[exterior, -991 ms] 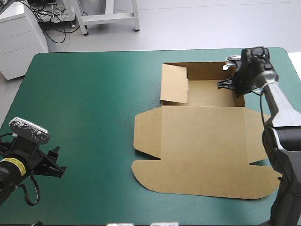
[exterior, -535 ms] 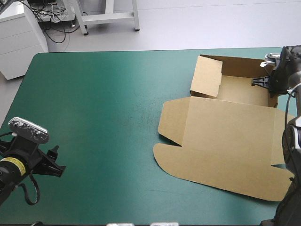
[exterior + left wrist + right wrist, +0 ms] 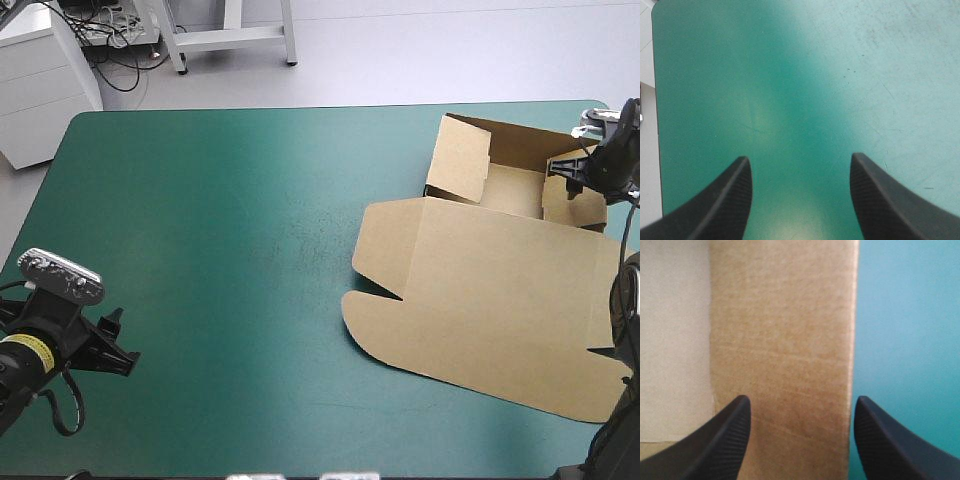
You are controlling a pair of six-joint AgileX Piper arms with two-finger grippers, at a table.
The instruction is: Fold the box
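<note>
One box (image 3: 515,190), 2 o'clock on table (image 3: 200,250): we count walls (image 3: 458,158) part-raised, untucked; lid (image 3: 500,300) flat; right hand (image 3: 801,399) spread at side flap (image 3: 785,340); left hand (image 3: 797,157) spread, idle, 8 o'clock.

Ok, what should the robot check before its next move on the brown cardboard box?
1. Is the right gripper open? Ok: its black fingers stand apart.
2. Is board lined up with it? Ok: a panel of the brown cardboard box lies ahead of the gap.
3. Is the left gripper clear? Ok: open over bare teal-green table cover, apart from the box.
4. Is the lid flat? Ok: spread toward the near edge.
5. Are the side flaps tucked? Not ok: they stand loose.
6. Is the box fully on the table? Cannot tell at its right corner.
</note>
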